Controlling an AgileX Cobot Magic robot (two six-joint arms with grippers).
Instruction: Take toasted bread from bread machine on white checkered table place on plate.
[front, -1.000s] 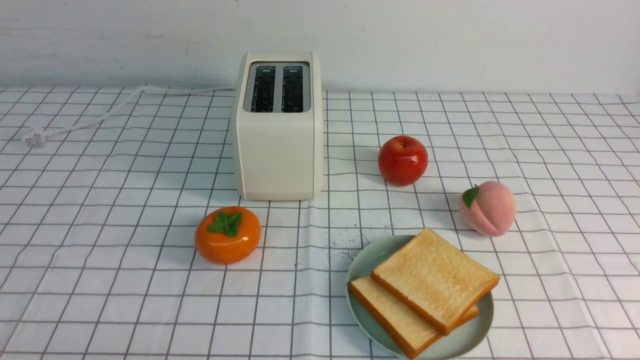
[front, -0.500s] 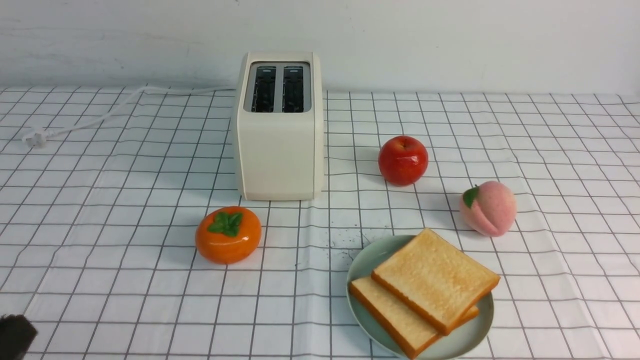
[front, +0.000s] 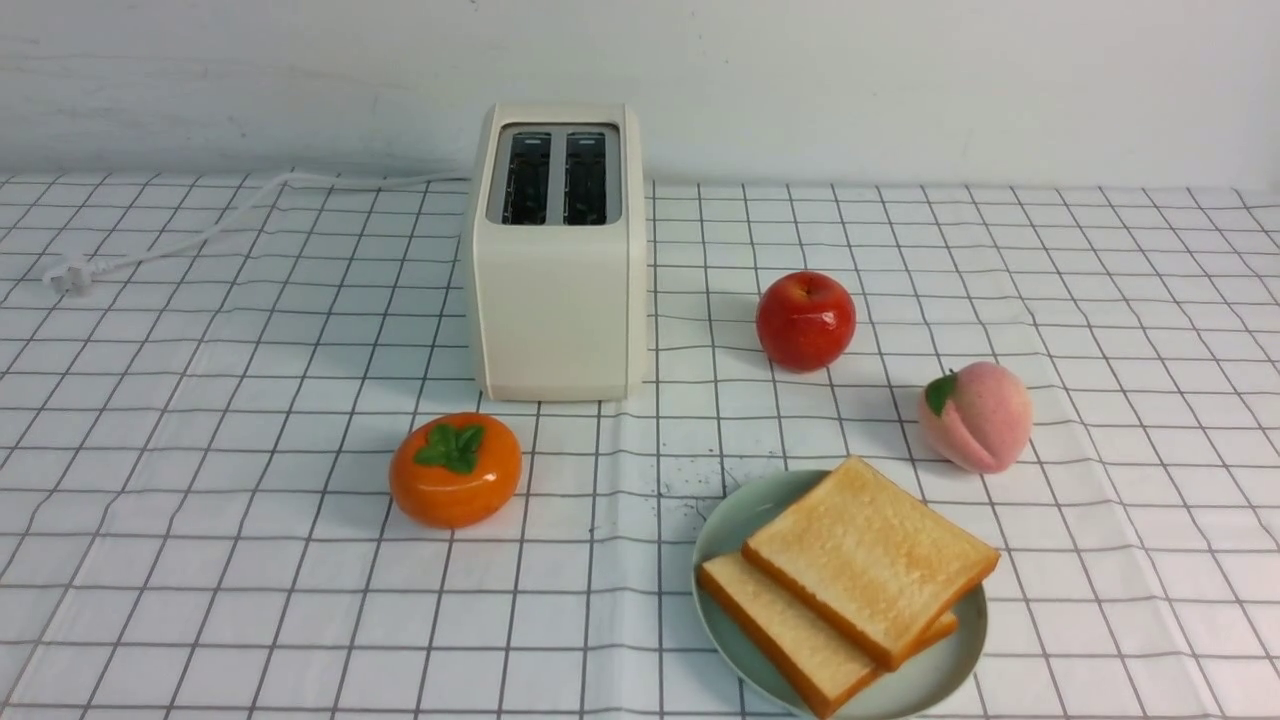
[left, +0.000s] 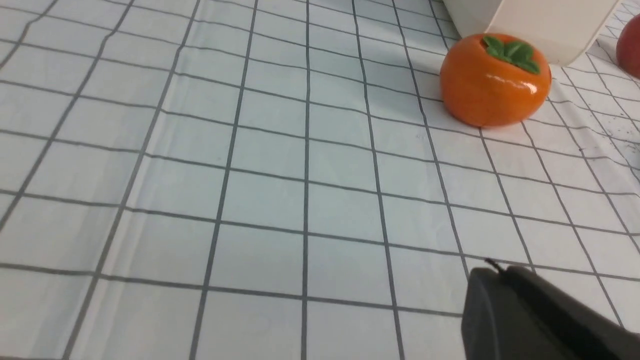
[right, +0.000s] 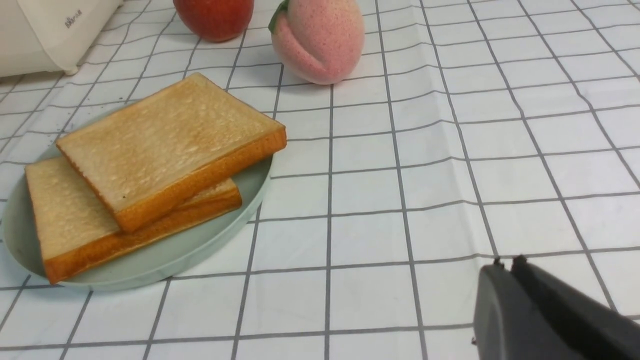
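Golden-tan toasted bread (front: 868, 560), two square slices with orange-brown crust edges, lies stacked on the pale mint plate (front: 930, 675) at the near right of the bench (front: 200, 420); the upper slice sits askew across the lower one (right: 65, 220). Cream-white bread machine (front: 556, 255) stands farther back, both dark slots showing no bread, white cord (front: 200, 232) trailing to its left. Orange persimmon (front: 456, 469) just in front of it; red apple (front: 805, 320) and pink peach (front: 975, 416) to its right, peach near the plate.

Left gripper (left: 492, 272): only a dark tip in the wrist view, jaws together, holding nothing, above bare cloth. Right gripper (right: 507, 265): jaws pressed together, empty, apart from the plate.

Small grey logo (right: 73, 20) on the bread machine's side, unreadable.
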